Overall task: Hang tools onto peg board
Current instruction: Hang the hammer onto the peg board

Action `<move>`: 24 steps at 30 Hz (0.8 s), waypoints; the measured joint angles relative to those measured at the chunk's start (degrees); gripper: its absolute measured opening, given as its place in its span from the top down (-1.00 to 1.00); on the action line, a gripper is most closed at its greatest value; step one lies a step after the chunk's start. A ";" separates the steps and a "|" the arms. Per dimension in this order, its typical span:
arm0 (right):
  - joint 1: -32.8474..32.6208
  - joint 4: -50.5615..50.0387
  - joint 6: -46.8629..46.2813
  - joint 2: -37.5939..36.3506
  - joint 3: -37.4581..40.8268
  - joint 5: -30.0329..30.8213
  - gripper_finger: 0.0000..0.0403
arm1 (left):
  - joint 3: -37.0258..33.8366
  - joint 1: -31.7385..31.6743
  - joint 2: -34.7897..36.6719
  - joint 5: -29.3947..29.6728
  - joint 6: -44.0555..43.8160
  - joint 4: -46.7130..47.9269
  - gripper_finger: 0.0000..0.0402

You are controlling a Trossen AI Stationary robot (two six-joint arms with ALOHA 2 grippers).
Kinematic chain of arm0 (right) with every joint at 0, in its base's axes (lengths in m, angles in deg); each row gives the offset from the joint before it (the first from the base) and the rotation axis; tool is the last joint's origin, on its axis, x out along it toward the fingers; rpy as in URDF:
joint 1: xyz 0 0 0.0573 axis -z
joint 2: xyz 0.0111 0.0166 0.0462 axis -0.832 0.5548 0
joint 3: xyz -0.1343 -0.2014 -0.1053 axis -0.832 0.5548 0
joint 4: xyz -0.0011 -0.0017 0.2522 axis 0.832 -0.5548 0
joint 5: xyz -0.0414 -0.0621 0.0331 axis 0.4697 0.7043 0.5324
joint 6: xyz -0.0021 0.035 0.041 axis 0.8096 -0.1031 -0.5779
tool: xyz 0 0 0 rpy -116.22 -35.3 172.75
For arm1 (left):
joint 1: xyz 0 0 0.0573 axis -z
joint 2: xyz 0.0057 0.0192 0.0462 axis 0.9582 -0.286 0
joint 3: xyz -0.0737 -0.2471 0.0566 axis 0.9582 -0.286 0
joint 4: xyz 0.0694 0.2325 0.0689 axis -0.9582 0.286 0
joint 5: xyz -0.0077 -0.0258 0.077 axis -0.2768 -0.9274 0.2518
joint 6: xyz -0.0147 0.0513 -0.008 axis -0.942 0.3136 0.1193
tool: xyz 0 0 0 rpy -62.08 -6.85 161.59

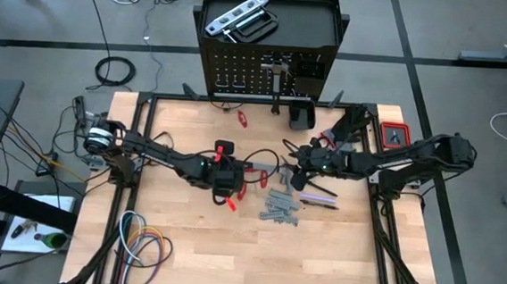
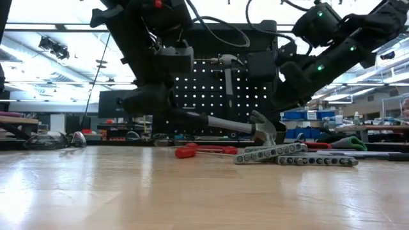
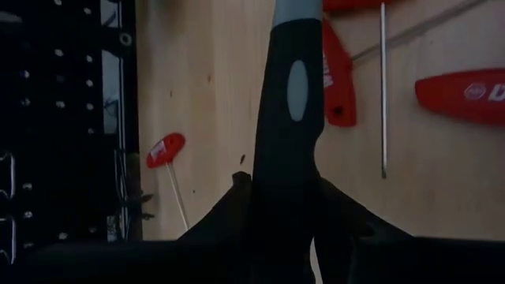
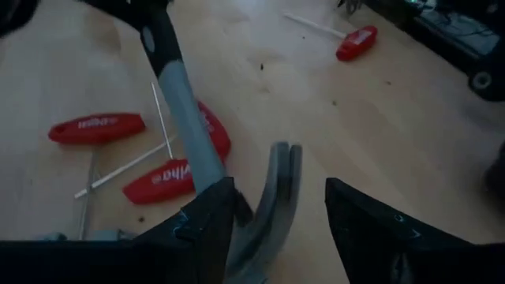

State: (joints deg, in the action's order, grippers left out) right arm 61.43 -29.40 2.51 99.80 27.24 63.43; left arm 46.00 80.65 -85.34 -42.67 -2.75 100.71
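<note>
Steel hammer (image 4: 272,201) mid-tabletop (image 1: 184,245): left gripper (image 3: 284,197) clamped on its black handle; right gripper (image 4: 276,213) open, fingers straddling the head.

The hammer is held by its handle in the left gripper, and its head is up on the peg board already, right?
Not quite. The left gripper does hold the hammer by its handle, but the head is not on the peg board. The low view shows the head just above the table, between the right gripper's open fingers.

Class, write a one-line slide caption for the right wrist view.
Right claw open around the hammer head above red-handled screwdrivers.
</note>
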 joint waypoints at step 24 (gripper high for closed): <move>0.28 -0.32 2.97 12.04 -5.15 9.58 0.82 | 0.23 0.65 0.27 -3.90 -6.21 -8.42 0.61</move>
State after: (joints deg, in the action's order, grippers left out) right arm 61.71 -29.73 5.48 111.84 22.08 73.01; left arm 46.23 81.31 -85.07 -46.57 -8.96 92.29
